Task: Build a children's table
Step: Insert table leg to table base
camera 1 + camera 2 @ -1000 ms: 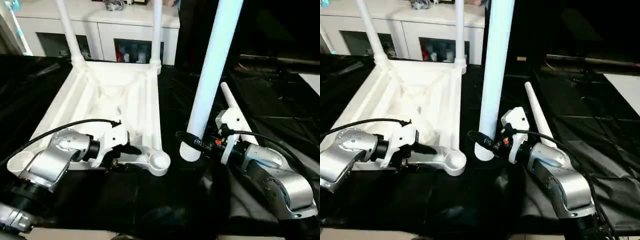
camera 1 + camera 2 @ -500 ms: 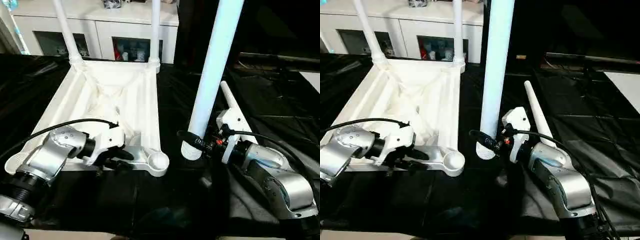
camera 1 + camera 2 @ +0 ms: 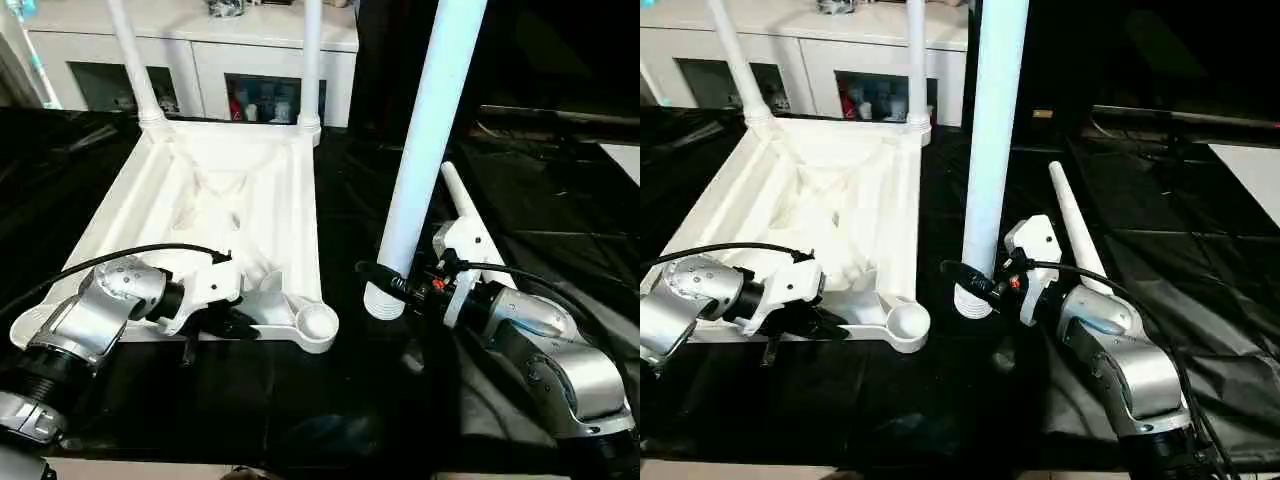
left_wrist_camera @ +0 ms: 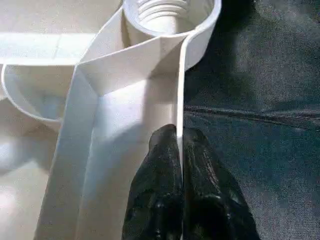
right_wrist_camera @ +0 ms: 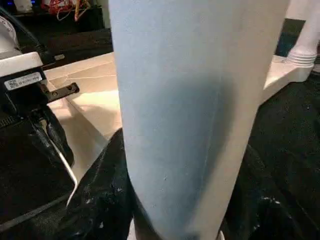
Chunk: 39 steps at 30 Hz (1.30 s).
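Note:
The white tabletop (image 3: 170, 190) lies upside down on the black cloth, ribbed underside up. Two legs (image 3: 135, 60) (image 3: 310, 60) stand in its far corner sockets. My left gripper (image 4: 179, 135) is shut on the thin near rim, just left of the empty near-right socket (image 3: 318, 322). To the right of that socket, a third leg (image 3: 425, 150) is held upright with its threaded end above the cloth, and my right gripper (image 3: 395, 285) is shut on its lower part. Black fingers (image 5: 100, 190) flank this leg in the right wrist view. A fourth leg (image 3: 1070, 225) lies on the cloth behind my right wrist.
A white cabinet with glass doors (image 3: 220, 50) stands behind the tabletop. Black cloth (image 3: 300, 400) covers the work surface. A flat white board (image 3: 625, 160) shows at the far right edge.
My left gripper's fingers have closed onto the tabletop's near rim, and the left wrist has dropped slightly. The right arm and its leg have stayed put.

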Tool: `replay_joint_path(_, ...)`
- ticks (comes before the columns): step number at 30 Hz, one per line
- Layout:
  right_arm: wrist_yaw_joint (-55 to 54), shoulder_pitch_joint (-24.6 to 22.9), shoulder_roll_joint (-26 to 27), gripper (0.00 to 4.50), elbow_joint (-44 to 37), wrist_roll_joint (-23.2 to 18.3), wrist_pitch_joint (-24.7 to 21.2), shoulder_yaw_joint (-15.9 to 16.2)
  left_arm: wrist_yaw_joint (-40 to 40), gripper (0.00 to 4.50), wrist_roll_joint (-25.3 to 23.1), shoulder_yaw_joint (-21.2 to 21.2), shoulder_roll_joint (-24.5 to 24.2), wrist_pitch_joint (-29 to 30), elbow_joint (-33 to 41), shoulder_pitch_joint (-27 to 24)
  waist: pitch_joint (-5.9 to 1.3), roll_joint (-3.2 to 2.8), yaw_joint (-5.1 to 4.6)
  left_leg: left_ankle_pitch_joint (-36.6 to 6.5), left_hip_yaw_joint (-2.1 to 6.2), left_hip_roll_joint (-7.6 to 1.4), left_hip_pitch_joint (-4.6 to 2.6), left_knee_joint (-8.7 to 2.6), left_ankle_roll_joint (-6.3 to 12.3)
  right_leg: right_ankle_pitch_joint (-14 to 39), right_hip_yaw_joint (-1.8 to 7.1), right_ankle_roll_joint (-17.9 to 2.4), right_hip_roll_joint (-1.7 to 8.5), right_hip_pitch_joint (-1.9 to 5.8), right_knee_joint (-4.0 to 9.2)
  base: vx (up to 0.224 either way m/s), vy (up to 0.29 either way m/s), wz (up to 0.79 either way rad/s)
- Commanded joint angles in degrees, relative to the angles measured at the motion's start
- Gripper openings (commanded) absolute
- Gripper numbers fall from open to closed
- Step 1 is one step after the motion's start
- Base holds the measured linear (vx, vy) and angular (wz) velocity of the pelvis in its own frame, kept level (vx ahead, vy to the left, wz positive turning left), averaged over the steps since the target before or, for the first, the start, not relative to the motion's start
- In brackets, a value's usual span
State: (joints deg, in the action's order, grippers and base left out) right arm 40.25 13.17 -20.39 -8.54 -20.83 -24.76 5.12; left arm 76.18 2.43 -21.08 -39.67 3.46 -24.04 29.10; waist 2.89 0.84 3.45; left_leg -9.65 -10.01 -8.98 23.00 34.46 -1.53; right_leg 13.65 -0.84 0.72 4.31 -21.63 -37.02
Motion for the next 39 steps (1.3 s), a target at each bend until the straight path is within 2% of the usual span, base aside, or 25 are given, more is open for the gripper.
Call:
replay_joint_path(1, -0.1, 0.4, 0.0, 1.86, 0.2, 0.1, 0.5, 0.0, -0.2, 0.06, -1.1, 0.7, -0.5, -0.2, -1.2, -0.6, -3.36, -0.84, 0.29, -16.8, 1.49, -3.79, -2.11, -5.1, -2.94, 5.6, 1.73, -12.9, 3.91, 1.15, 4.45, 0.0, 0.0, 0.0)
replay_joint_path(4, -0.2, 0.6, 0.2, 1.86, 0.5, 0.0, 0.5, -0.1, 0.0, 0.06, -1.1, 0.6, -0.5, -0.5, -1.2, -0.9, -3.4, -0.82, 0.25, -16.6, 1.38, -3.78, -2.22, -4.96, -2.74, 5.2, 1.81, -13.1, 3.94, 1.03, 4.52, 0.0, 0.0, 0.0)
replay_joint_path(8, -1.4, 1.1, 1.7, 1.86, 0.3, -2.5, -2.6, -1.8, 0.1, 0.02, -0.5, 0.7, 0.2, -0.4, -0.7, -1.4, -3.47, -0.86, 0.25, -15.1, 1.33, -3.78, -2.22, -4.91, -2.09, 3.2, 1.76, -13.5, 3.82, 1.07, 4.31, 0.0, 0.0, 0.0)
replay_joint_path(9, -2.6, 2.0, 2.9, 1.86, 1.0, -4.9, -6.1, -2.9, -0.3, 0.0, 2.3, 1.5, 2.3, 1.8, 1.9, -2.6, -3.46, -0.99, 0.22, -15.2, 1.3, -3.8, -2.29, -4.94, -2.17, 2.9, 1.72, -13.7, 3.73, 1.02, 4.29, 0.0, 0.0, 0.0)
replay_joint_path(10, -3.1, 2.4, 3.4, 1.86, 1.3, -5.6, -7.4, -3.2, -0.6, 0.0, 3.5, 2.0, 3.3, 2.8, 3.0, -3.0, -3.45, -1.21, 0.13, -15.2, 1.31, -3.83, -2.32, -4.96, -2.31, 2.5, 1.72, -14.1, 3.73, 1.01, 4.12, 0.0, 0.0, 0.0)
replay_joint_path(11, -3.4, 2.9, 3.8, 1.86, 1.9, -6.3, -8.5, -3.5, -1.0, 0.0, 4.6, 2.3, 4.3, 3.8, 4.2, -3.4, -3.49, -0.98, 0.07, -15.2, 1.28, -3.81, -2.22, -4.91, -2.35, 2.4, 1.63, -14.5, 3.72, 1.03, 4.1, 0.0, 0.0, 0.0)
replay_joint_path(13, -3.7, 4.2, 4.6, 1.86, 3.5, -6.8, -9.7, -3.6, -2.0, 0.0, 4.9, 1.7, 6.0, 4.2, 5.6, -3.9, -3.59, -1.01, 0.32, -14.3, 1.08, -3.87, -2.22, -4.76, -2.19, 1.8, 1.68, -14.9, 3.9, 1.13, 4.16, 0.0, 0.0, 0.0)
replay_joint_path(15, -3.7, 5.5, 5.4, 1.86, 4.8, -6.8, -10.1, -3.4, -3.2, 0.0, 4.3, 1.0, 7.6, 3.9, 5.9, -4.2, -3.62, -0.86, 0.37, -13.2, 0.93, -3.78, -2.21, -4.62, -1.63, 0.6, 1.69, -14.8, 3.77, 1.06, 4.13, 0.0, 0.0, 0.0)
replay_joint_path(17, -3.1, 6.9, 5.8, 1.86, 5.8, -6.3, -10.0, -2.4, -4.4, 0.0, 3.7, 0.5, 9.2, 3.8, 5.7, -4.1, -3.5, -0.74, 0.6, -13.3, 0.82, -3.75, -2.26, -4.52, -1.38, 2.3, 1.81, -14.2, 3.92, 1.06, 4.42, 0.0, 0.0, 0.0)
replay_joint_path(18, -2.7, 7.7, 5.9, 1.86, 6.4, -6.1, -10.1, -1.5, -5.1, 0.0, 2.9, -0.1, 10.0, 3.8, 5.5, -4.0, -3.45, -0.42, 0.75, -12.9, 0.81, -3.8, -2.14, -4.55, -1.18, 3.4, 1.86, -13.7, 4.03, 1.2, 4.53, 0.0, 0.0, 0.0)
replay_joint_path(21, -1.9, 8.6, 5.6, 1.86, 6.6, -5.6, -10.7, -0.3, -5.9, 0.0, 1.4, -0.4, 10.8, 4.2, 5.7, -3.9, -3.44, -0.76, 1.3, -13.0, 0.87, -3.98, -2.33, -4.71, -1.84, 5.2, 1.79, -12.4, 3.86, 0.95, 4.57, 0.0, 0.0, 0.0)
replay_joint_path(22, -1.7, 8.8, 5.4, 1.86, 6.7, -5.5, -11.2, 0.2, -6.4, 0.0, 0.5, -0.6, 10.9, 4.2, 5.4, -3.8, -3.47, -0.49, 1.4, -12.9, 0.86, -3.98, -2.31, -4.76, -1.95, 4.9, 1.78, -12.1, 3.8, 0.94, 4.54, 0.0, 0.0, 0.0)
replay_joint_path(23, -0.9, 9.3, 4.7, 1.86, 6.8, -5.0, -11.9, 1.3, -7.6, 0.0, -0.8, -0.9, 11.1, 4.0, 4.1, -3.0, -3.49, -0.44, 1.54, -12.4, 0.85, -3.92, -2.32, -4.73, -1.86, 4.5, 1.76, -11.9, 3.77, 0.96, 4.48, 0.0, 0.0, 0.0)
replay_joint_path(25, -0.7, 9.4, 4.6, 1.86, 6.9, -4.9, -12.1, 1.5, -7.8, 0.0, -1.0, -0.9, 11.1, 4.0, 3.9, -2.9, -3.52, -0.5, 1.63, -12.3, 0.78, -3.92, -2.34, -4.69, -1.86, 4.3, 1.78, -11.8, 3.85, 0.91, 4.49, 0.0, 0.0, 0.0)
replay_joint_path(28, 1.3, 9.6, 2.7, 1.86, 7.9, -3.7, -13.6, 3.7, -8.2, 0.0, -2.2, -1.0, 11.1, 3.6, 2.7, -1.8, -3.35, -0.45, 1.78, -13.4, 0.83, -3.9, -2.24, -4.81, -2.3, 7.1, 1.81, -11.0, 3.97, 0.85, 4.78, 0.0, 0.0, 0.0)
replay_joint_path(31, 1.7, 9.6, 2.3, 1.86, 8.3, -3.2, -13.4, 4.3, -8.3, 0.0, -2.4, -1.0, 11.0, 3.6, 2.5, -1.6, -3.36, -0.36, 1.74, -14.2, 0.83, -3.91, -2.2, -4.84, -2.78, 8.4, 1.86, -10.7, 4.09, 0.81, 4.91, 0.0, 0.0, 0.0)
replay_joint_path(33, 1.3, 9.5, 2.1, 1.86, 8.8, -2.4, -13.1, 4.9, -8.2, 0.0, -2.6, -0.9, 10.9, 3.4, 2.3, -1.4, -3.35, -0.55, 1.79, -14.8, 0.87, -3.92, -2.27, -4.88, -3.09, 9.3, 1.87, -10.6, 4.11, 0.66, 4.98, 0.0, 0.0, 0.0)
replay_joint_path(39, 0.7, 10.2, 2.3, 1.86, 10.2, -2.3, -12.2, 3.9, -7.3, 0.0, -2.6, -0.6, 10.4, 3.0, 2.2, -1.5, -3.39, -0.58, 1.64, -15.3, 0.94, -3.96, -2.23, -4.99, -3.49, 9.1, 1.84, -10.6, 4.04, 0.62, 4.96, 0.0, 0.0, 0.0)
